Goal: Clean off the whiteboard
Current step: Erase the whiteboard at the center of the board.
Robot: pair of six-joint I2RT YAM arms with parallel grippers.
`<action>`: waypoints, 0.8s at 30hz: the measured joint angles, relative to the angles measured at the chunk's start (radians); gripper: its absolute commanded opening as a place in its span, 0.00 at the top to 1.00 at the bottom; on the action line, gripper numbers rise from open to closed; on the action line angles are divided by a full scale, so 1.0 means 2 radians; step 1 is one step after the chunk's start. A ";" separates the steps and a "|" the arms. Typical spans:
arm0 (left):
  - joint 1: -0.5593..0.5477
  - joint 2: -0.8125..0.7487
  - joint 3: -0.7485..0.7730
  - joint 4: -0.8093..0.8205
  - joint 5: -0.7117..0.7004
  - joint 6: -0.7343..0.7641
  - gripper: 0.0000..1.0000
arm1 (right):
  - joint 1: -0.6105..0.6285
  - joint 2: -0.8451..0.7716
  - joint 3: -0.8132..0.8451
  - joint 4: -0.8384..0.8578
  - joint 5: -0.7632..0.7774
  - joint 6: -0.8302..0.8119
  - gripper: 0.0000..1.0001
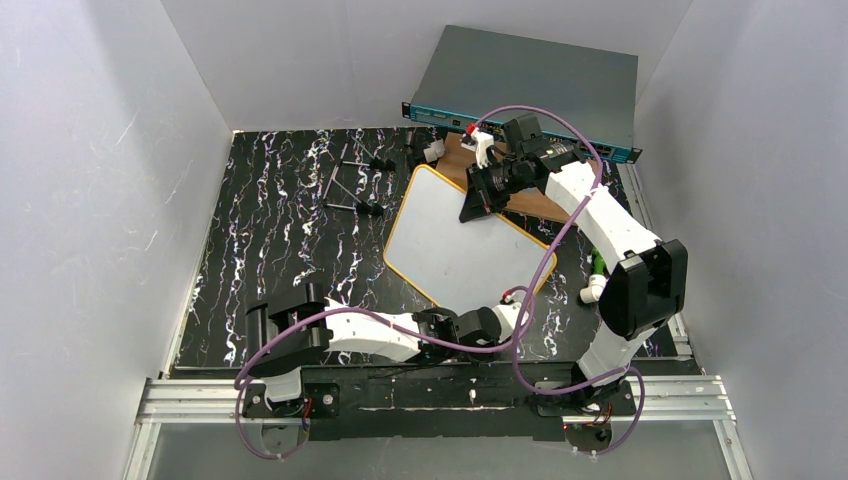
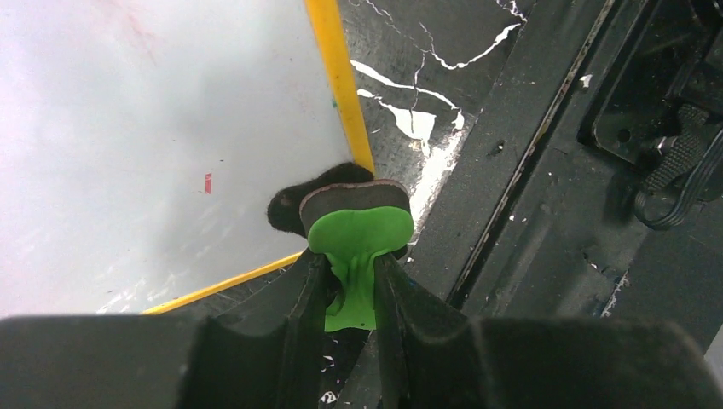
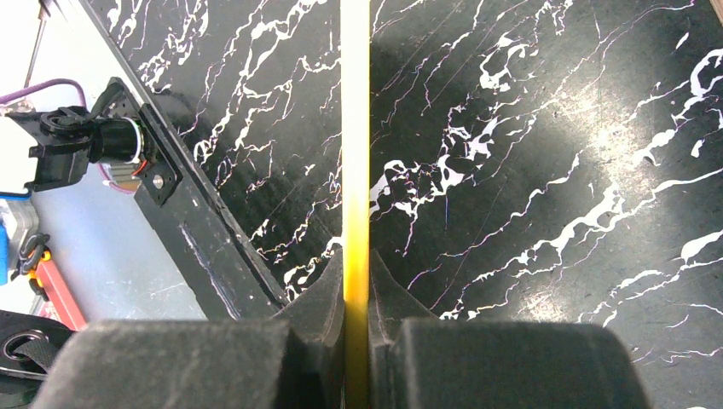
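right gripper (image 3: 356, 274) pinches the whiteboard (image 1: 450, 245) edge; left gripper (image 2: 351, 264) (clamping green eraser (image 2: 362, 230)) at its corner.

A grey rack unit (image 1: 540, 85) with a teal front panel rests at the far edge of the black marbled tabletop (image 1: 290, 220). A brown wooden board (image 1: 453, 156) lies just in front of the unit. Thin metal rods (image 1: 352, 185) lie near its left corner.

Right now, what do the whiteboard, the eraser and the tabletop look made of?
The whiteboard: glossy white panel, soft reflections, in a yellow, probably plastic, frame. The eraser: matte green grip, likely plastic or rubber, over a dark fuzzy pad, probably felt. The tabletop: black with white veins, marble look; possibly a printed sheet.
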 measured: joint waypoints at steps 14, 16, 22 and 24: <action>0.047 -0.012 0.064 -0.062 -0.019 0.015 1.00 | -0.004 -0.011 -0.003 0.006 0.004 -0.003 0.99; 0.059 -0.021 0.067 -0.063 -0.022 0.015 1.00 | -0.005 -0.013 -0.003 0.007 0.007 -0.003 0.99; 0.099 -0.060 0.063 -0.052 -0.045 0.008 1.00 | -0.007 -0.013 -0.004 0.009 0.013 0.002 0.99; 0.110 -0.077 0.052 -0.038 -0.056 -0.001 1.00 | -0.007 -0.013 -0.007 0.009 0.013 0.006 0.99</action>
